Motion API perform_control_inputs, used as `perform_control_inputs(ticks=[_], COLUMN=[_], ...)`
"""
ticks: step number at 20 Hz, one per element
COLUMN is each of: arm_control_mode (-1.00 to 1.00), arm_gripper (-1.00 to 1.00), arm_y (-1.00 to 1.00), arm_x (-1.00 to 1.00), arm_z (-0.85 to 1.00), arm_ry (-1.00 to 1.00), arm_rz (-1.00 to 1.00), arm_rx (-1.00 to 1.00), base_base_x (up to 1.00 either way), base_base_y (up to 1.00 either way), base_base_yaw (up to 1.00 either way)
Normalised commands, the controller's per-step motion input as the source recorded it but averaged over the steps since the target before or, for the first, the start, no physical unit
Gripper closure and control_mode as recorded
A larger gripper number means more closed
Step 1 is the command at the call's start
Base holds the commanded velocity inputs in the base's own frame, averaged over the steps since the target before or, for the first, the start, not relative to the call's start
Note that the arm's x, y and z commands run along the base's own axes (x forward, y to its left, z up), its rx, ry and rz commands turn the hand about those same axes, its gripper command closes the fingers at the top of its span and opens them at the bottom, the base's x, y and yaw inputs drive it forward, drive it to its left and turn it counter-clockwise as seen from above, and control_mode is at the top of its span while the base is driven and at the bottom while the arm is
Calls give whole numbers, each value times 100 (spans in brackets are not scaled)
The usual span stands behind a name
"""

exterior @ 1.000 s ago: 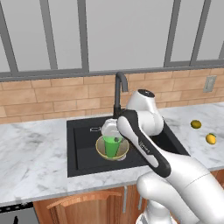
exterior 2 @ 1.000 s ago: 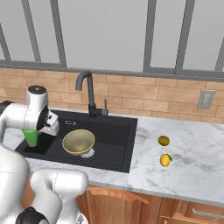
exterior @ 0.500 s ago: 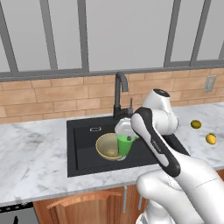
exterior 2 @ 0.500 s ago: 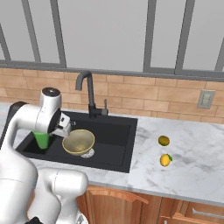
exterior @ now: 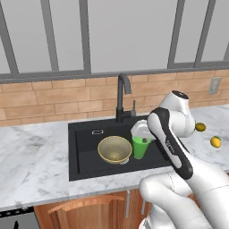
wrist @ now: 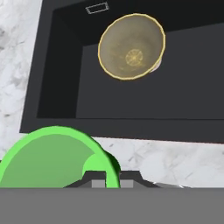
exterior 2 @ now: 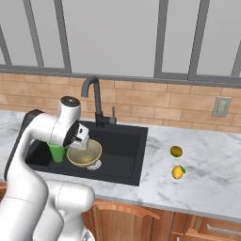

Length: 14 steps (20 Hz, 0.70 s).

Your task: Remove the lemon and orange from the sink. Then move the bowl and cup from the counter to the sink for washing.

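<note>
- The gripper (wrist: 112, 177) is pinched tight on the rim of the green cup (exterior: 140, 147).
- In the hand view, the cup's wall sits right between the two dark finger tips (wrist: 97, 178).
- The cup hangs upright over the counter in front of the black sink (exterior: 85, 154), held by its rim.
- The golden bowl (exterior: 115, 149) sits down in the sink, on the cup's left in the left base view.
- The bowl is open side up, and its pale rim shows all the way round.
- The tall black faucet (exterior: 122, 96) stands behind the sink.
- The orange (exterior 2: 176, 151) and the lemon (exterior 2: 177, 172) lie on the marble counter (exterior 2: 212, 183), to the right of the sink and well apart from the cup.
- The two fruits lie near each other, not touching.
</note>
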Motion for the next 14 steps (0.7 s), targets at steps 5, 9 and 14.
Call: perform_control_inputs(ticks=[5, 9, 14], arm_control_mode=[-100, -100, -100], arm_gripper=[100, 100, 100], arm_y=[-47, -46, -43], arm_x=[0, 0, 2], arm_z=[0, 0, 0], arm_ry=[0, 0, 0], arm_rz=[0, 0, 0], arm_rx=[0, 0, 0], base_base_x=[0, 0, 0], base_base_y=[0, 0, 0], base_base_yaw=[0, 0, 0])
